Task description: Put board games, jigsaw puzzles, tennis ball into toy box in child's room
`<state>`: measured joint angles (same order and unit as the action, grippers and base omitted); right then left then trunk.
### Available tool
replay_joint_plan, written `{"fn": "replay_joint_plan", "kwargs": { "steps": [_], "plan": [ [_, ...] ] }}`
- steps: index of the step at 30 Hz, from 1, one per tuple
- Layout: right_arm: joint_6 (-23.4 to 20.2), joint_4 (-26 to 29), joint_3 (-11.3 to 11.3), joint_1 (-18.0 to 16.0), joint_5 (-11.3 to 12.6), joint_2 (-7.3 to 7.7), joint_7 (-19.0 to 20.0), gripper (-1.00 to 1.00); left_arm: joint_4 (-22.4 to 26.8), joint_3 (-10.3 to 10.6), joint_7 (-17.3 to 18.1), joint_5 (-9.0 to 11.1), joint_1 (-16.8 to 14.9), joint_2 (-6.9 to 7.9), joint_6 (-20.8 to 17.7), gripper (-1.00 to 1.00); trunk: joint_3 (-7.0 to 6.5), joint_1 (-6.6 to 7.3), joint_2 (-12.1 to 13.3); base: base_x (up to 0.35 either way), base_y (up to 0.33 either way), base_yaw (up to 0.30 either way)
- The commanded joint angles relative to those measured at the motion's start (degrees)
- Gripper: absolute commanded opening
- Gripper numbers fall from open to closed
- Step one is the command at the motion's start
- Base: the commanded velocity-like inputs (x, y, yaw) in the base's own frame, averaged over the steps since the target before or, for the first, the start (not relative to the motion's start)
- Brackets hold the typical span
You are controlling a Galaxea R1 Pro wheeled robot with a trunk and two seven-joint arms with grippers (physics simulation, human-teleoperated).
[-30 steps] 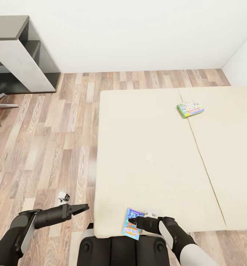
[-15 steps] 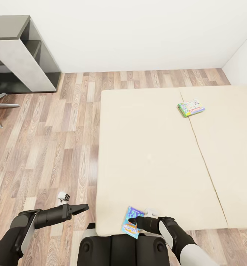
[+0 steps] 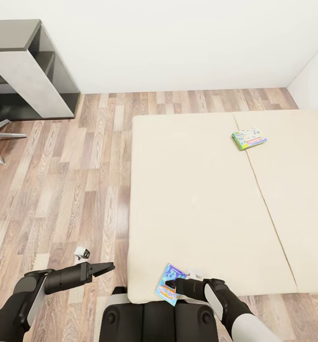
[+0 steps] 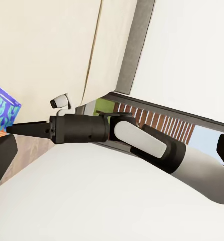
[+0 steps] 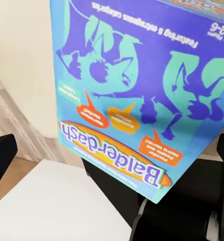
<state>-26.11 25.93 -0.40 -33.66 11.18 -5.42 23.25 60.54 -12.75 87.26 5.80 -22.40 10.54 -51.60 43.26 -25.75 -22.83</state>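
My right gripper (image 3: 171, 285) is shut on the light blue board game (image 3: 170, 284), a "Balderdash" box (image 5: 137, 95), held low over the near edge of the bed (image 3: 197, 199). In the left wrist view the right gripper (image 4: 14, 129) touches the corner of that blue box (image 4: 2, 108). The green-edged board game (image 3: 249, 138) lies flat far out on the beige mattress, near its middle seam. My left gripper (image 3: 106, 268) hangs over the wood floor to the left of the bed. It is open, its fingers (image 4: 1, 160) wide apart with nothing held.
A dark grey desk with a white panel (image 3: 28, 71) stands against the wall at the far left, with chair legs (image 3: 2, 137) in front of it. The small white object (image 3: 82, 253) near my left gripper is the camera on my left wrist. White walls close off the back.
The whole view has shifted, so the bed and floor sit slightly further right. The blue box stayed with my right gripper and moved a little left along the mattress's near edge.
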Motion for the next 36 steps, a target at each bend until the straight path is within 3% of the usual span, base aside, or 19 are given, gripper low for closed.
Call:
{"fn": "replay_joint_plan", "kwargs": {
  "steps": [1,36],
  "plan": [
    [-0.43,0.08,-0.04,0.0,0.42,-0.01,-0.05,1.0,0.01,0.01,0.2,0.0,-0.01,0.01,-0.61,1.0,0.06,-0.03,-0.08,0.0,0.03,0.0],
    [-0.43,0.08,-0.04,0.0,0.42,-0.02,-0.05,1.0,-0.03,-0.08,0.19,0.0,-0.01,0.09,-0.61,1.0,0.06,-0.03,-0.08,0.0,0.056,0.0]
  ]
}}
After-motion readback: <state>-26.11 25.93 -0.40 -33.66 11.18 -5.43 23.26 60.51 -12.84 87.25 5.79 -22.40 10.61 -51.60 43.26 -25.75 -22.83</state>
